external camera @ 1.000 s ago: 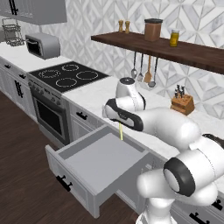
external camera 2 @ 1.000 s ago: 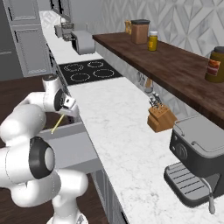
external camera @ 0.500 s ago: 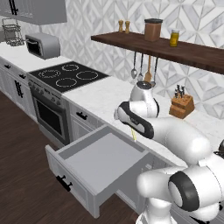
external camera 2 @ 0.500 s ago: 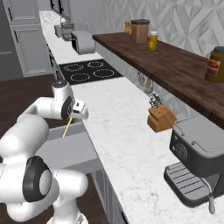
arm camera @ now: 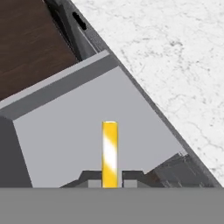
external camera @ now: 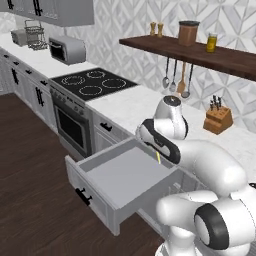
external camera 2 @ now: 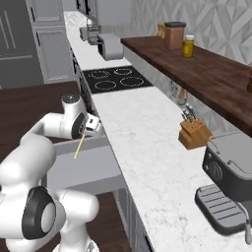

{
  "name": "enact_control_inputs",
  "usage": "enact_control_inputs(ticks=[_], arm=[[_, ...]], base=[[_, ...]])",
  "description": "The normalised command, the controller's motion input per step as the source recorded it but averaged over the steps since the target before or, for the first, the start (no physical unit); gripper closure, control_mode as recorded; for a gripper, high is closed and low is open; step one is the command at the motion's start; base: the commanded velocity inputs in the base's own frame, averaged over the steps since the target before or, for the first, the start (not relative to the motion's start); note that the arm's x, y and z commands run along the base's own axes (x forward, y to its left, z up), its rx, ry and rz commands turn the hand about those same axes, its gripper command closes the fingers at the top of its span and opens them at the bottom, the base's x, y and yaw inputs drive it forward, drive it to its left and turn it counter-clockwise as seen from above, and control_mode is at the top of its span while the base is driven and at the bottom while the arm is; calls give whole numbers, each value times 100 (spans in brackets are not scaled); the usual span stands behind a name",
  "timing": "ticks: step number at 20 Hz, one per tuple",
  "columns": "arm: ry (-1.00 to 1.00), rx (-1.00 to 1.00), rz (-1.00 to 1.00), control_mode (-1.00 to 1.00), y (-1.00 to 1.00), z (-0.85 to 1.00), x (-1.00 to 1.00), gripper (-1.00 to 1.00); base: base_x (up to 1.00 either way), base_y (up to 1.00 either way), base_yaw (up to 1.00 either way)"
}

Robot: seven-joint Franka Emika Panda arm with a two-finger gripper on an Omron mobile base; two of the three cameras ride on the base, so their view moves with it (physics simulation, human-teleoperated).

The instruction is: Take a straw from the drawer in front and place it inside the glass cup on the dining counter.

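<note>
My gripper [arm camera: 109, 178] is shut on the straw [arm camera: 109, 151], a thin pale-yellow stick that points away from the hand. The straw hangs over the open grey drawer [arm camera: 61, 131], near its back right corner. In the right base view the gripper [external camera 2: 91, 129] sits at the counter's edge and the straw [external camera 2: 78, 146] slants down from it over the drawer [external camera 2: 83, 170]. In the left base view a short piece of the straw [external camera: 158, 157] shows below my wrist, above the drawer [external camera: 120, 175]. The glass cup and the dining counter are out of view.
A white marble kitchen counter [external camera 2: 142, 142] runs along the wall, with a black stove top [external camera: 92, 82], a knife block [external camera 2: 193, 135] and a coffee machine [external camera 2: 226, 187]. A dark wooden shelf [external camera: 200, 52] hangs above. Dark wood floor [external camera: 30, 200] lies before the drawer.
The gripper has barely moved with the straw, still near the drawer's back corner by the counter. The whole picture has since shifted a little, so the camera has moved.
</note>
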Motion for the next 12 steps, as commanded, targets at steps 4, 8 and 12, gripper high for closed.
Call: enact_control_inputs(ticks=[4,8,12], arm=[[0,0,0,100,0,0,0,100],[0,0,0,100,0,0,0,100],[0,0,0,100,0,0,0,100]], base=[[-86,100,43],[-32,100,28],[23,100,11]])
